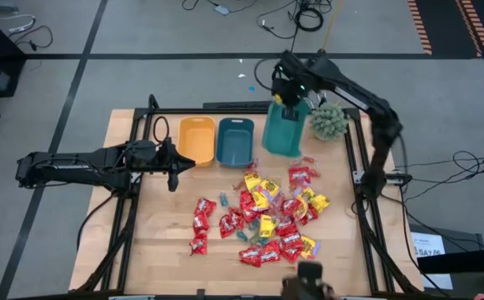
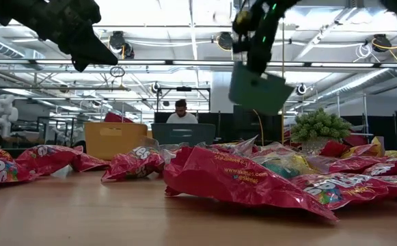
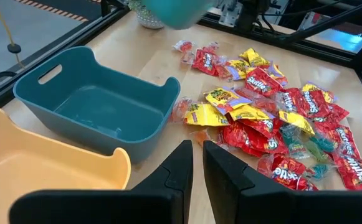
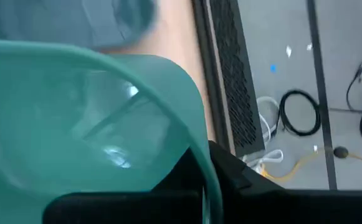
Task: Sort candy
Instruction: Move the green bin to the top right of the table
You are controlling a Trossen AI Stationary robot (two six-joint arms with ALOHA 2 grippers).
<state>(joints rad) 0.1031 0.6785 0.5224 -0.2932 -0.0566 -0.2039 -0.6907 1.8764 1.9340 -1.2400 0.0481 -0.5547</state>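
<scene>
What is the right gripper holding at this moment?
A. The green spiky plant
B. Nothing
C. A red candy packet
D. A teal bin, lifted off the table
D: the right gripper is shut on the rim of the teal bin, which the low view shows hanging in the air above the candy.

The left arm stretches in high from the table's left side, its wrist level and its gripper (image 1: pixel 173 171) hanging above the wood. Its two dark fingers (image 3: pixel 179 168) stand nearly together, only a thin gap between them. The right arm reaches up from its post at the right edge, elbow bent, forearm running toward the far side. Its gripper (image 1: pixel 290 104) points down, raised well off the table, seemingly clamped on a bin's (image 1: pixel 285 132) rim.
</scene>
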